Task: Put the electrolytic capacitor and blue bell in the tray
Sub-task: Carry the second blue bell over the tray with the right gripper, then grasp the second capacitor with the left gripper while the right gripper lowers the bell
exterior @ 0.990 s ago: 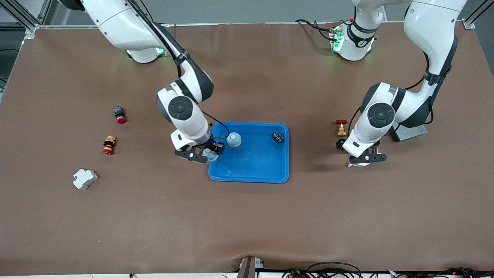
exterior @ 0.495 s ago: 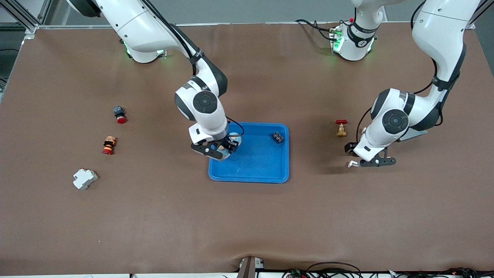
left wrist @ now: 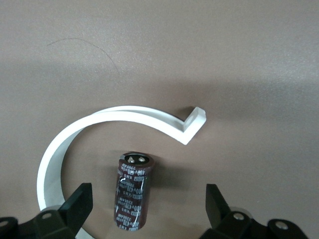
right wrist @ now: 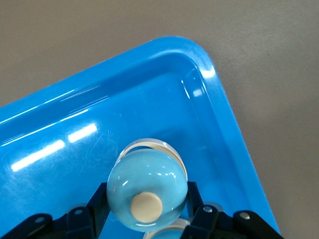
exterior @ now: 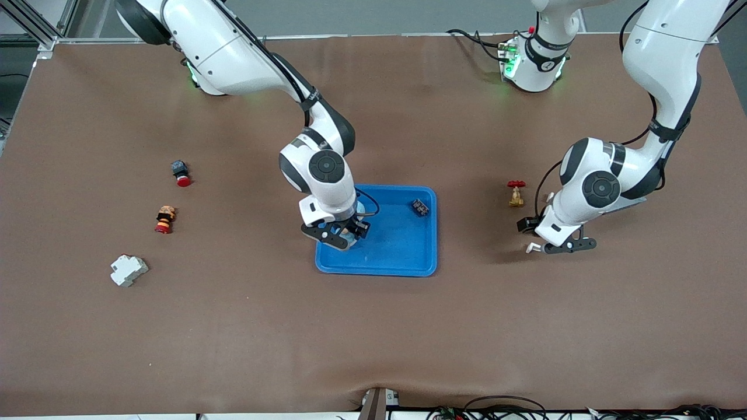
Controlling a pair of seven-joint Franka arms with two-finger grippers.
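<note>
- The right hand (exterior: 341, 234) hangs over the tray (exterior: 402, 256), at the tray's end toward the right arm's side of the table, its fingers (right wrist: 199, 214) clamped on a blue bell (right wrist: 147, 190).
- The bell is a pale-blue dome; in the right wrist view its cream button faces the camera and a white rim shows under the dome.
- A second pale-blue dome seems to peek out just beside the right hand in the front view; it is mostly hidden, so I cannot be sure of it.
- One small dark block (exterior: 419, 207) lies in the tray's corner toward the left arm's end, well apart from the bell.
- The left hand (exterior: 561, 245) hovers low over the table near the left arm's end, fingers (left wrist: 79, 206) spread wide and holding nothing.
- One electrolytic capacitor (left wrist: 133, 190), a dark brown cylinder with pale print, lies on its side on the table between those open fingers; its terminal end points away from the wrist, and its long axis runs across the line between the fingers.
- One white curved strip (left wrist: 99, 132) arcs around the capacitor on the table.
- Elsewhere on the table: one red-handled brass valve (exterior: 516, 193), one red-capped button (exterior: 180, 172), one orange-and-red part (exterior: 164, 219), one white block (exterior: 128, 270).
</note>
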